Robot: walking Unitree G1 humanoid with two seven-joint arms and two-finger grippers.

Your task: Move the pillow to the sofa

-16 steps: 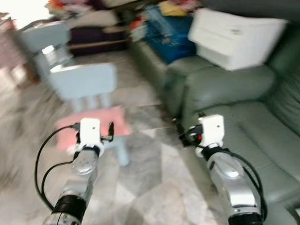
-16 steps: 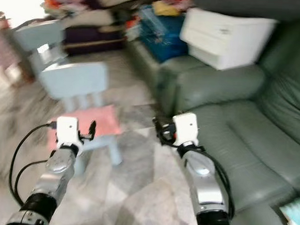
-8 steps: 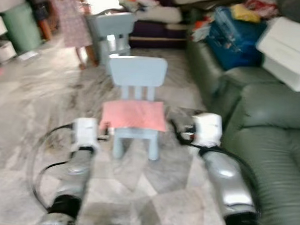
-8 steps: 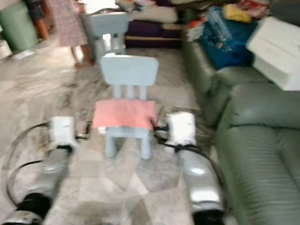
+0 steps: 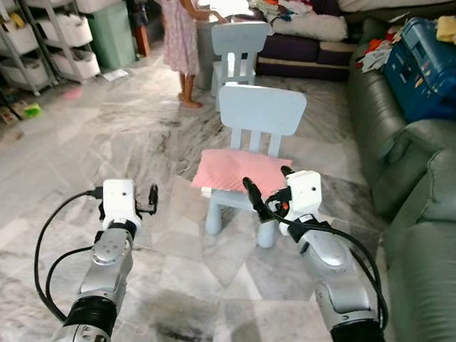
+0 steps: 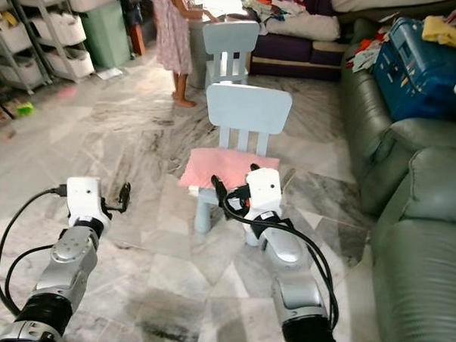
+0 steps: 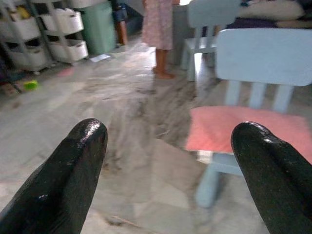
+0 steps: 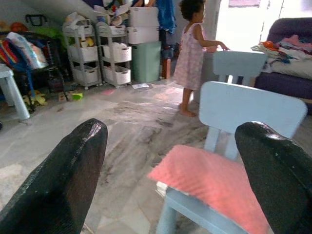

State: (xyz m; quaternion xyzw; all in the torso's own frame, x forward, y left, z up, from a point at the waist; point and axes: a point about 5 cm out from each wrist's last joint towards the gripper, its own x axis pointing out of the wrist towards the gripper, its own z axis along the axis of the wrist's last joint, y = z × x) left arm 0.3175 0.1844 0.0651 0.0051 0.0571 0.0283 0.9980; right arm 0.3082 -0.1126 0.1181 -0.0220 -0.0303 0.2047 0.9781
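A pink pillow lies flat on the seat of a small light blue chair straight ahead. The green sofa runs along my right side. My right gripper is held out open just short of the chair's front edge, close to the pillow and apart from it. In the right wrist view the pillow sits between the spread fingers. My left gripper hovers open over the floor to the left of the chair, and its wrist view has the pillow off toward one fingertip.
A person in a pink dress stands at the back beside a second blue chair. Shelves with white baskets line the far left. A blue box sits on the sofa, with a cluttered dark couch behind.
The camera has swung left, from the sofa to facing the chair and pillow, and the blur has gone. Both arms stay held out in front, fingers still apart.
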